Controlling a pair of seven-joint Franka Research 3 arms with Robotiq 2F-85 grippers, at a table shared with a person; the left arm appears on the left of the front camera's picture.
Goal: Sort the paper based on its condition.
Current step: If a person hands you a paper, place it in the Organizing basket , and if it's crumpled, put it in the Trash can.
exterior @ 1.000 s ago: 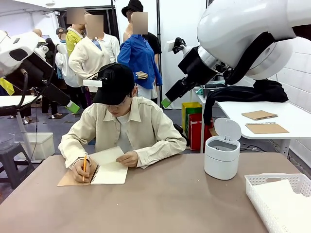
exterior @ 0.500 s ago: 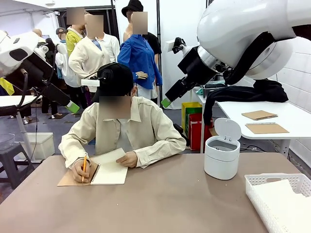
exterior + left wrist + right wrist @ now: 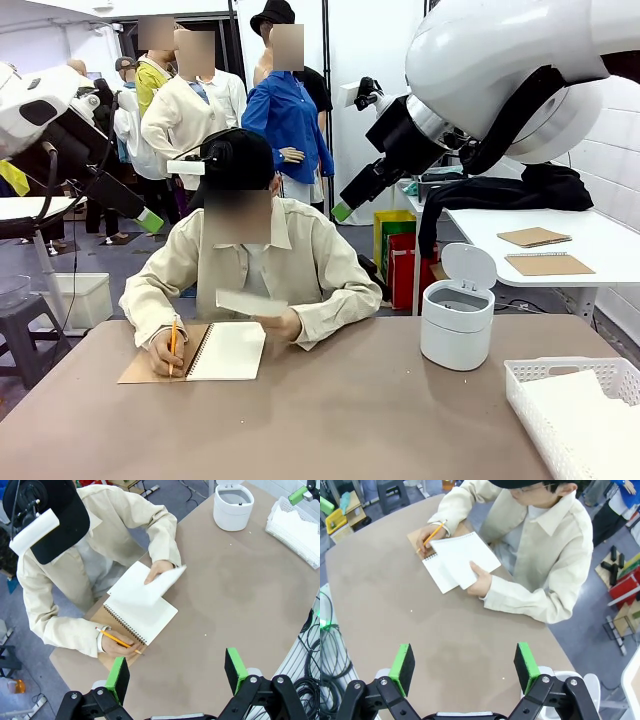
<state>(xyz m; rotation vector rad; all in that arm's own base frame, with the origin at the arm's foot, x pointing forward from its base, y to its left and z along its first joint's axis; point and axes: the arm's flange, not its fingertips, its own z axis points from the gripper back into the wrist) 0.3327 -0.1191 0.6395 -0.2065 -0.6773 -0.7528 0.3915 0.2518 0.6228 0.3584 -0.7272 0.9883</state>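
Across the table a person holds a flat white sheet of paper (image 3: 252,303) (image 3: 150,586) (image 3: 465,557) just above an open spiral notebook (image 3: 230,352) (image 3: 142,617). Their other hand holds a pencil (image 3: 173,342) on the brown cover. More white paper (image 3: 590,425) (image 3: 296,526) lies in the lattice tray (image 3: 530,372). My left gripper (image 3: 140,215) (image 3: 176,667) hangs high at the left, open and holding nothing. High at the right, my right gripper (image 3: 350,200) (image 3: 464,662) is likewise open with nothing between its fingers. Both are well above the table.
A white lidded bin (image 3: 457,322) (image 3: 233,502) stands with its lid up at the far right of the table, next to the tray. A side table (image 3: 600,250) behind it carries brown-covered notebooks. Bare brown tabletop (image 3: 330,420) fills the middle and near side.
The person has lifted a sheet off the notebook; before, that hand lay flat on the page. Neither arm has moved.
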